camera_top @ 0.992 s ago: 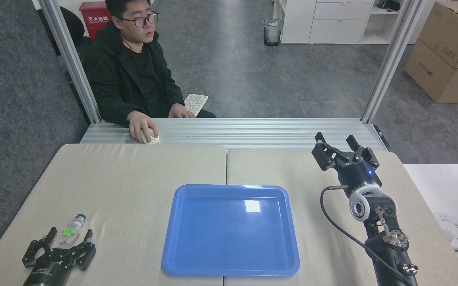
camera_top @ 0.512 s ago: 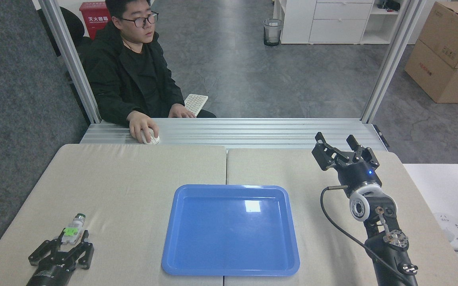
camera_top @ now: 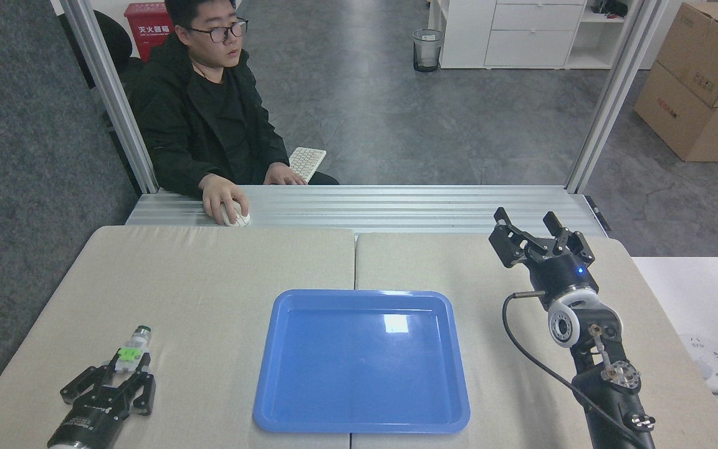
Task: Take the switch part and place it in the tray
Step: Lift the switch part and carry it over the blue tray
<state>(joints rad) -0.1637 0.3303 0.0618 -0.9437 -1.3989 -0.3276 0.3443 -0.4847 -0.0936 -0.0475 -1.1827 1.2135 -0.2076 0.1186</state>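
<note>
The switch part (camera_top: 131, 350) is a small white piece with a bright green block and a dark round cap pointing away from me. It sits at the front left of the table. My left gripper (camera_top: 127, 369) is shut on its near white end, with the green block between the fingertips and the cap sticking out past them. The blue tray (camera_top: 359, 294) lies in the middle of the table, to the right of the part, with nothing in it. Over the table's far right, my right gripper (camera_top: 528, 223) is held up and open, with nothing between its fingers.
A person sits behind the table at the far left, one hand (camera_top: 222, 196) on a white mouse on the metal ledge (camera_top: 396, 209). A white keyboard (camera_top: 306, 162) lies beyond. A seam (camera_top: 354, 262) splits the padded tabletop down the middle.
My left gripper moved forward and rightward, closed its fingers around the switch part, and the part has shifted right with it. The right arm and tray have not moved.
</note>
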